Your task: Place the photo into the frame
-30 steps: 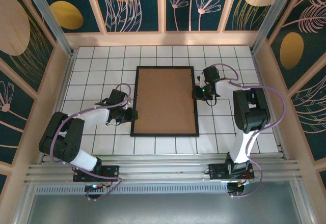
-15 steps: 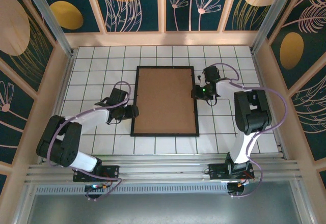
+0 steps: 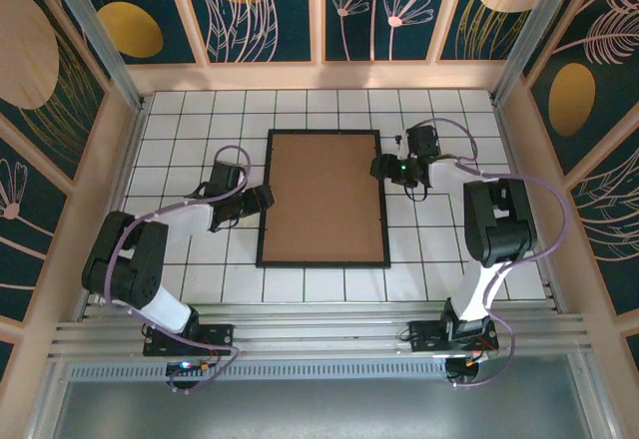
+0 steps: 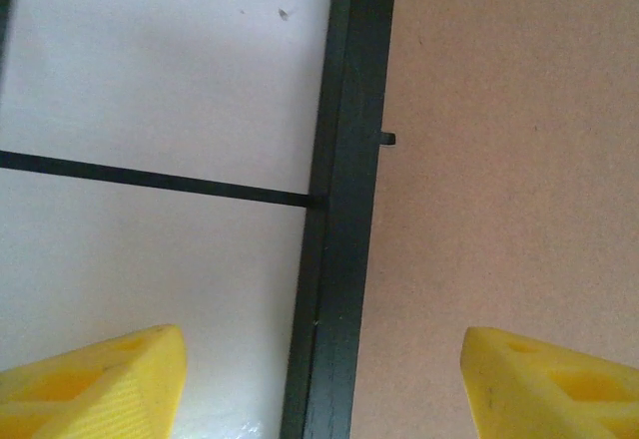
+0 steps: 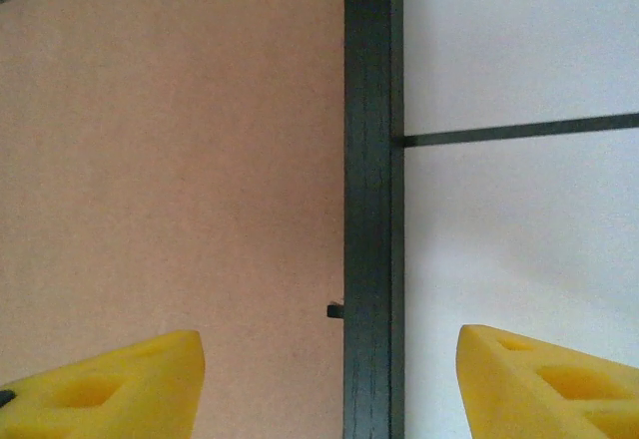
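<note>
Frame (image 3: 322, 261), thin and black, lies flat in the middle of the white tiled surface (image 3: 190, 120), and a plain brown backing board (image 3: 322, 195) covers its opening.

The left pincer (image 3: 260, 200) sits at the frame's left rail, about halfway along it. Its jaws are spread wide and grip nothing. In the left wrist view one yellow finger (image 4: 95, 379) is over the white tile and the other is over the brown board, with the black rail between them.

The right pincer (image 3: 383, 168) sits at the right rail, nearer the far end. It is likewise wide apart and has hold of nothing. One finger (image 5: 100, 384) is above the board and its partner is above the tile. Small black tabs (image 5: 334, 311) jut from the rail's inner edge onto the board.
</note>
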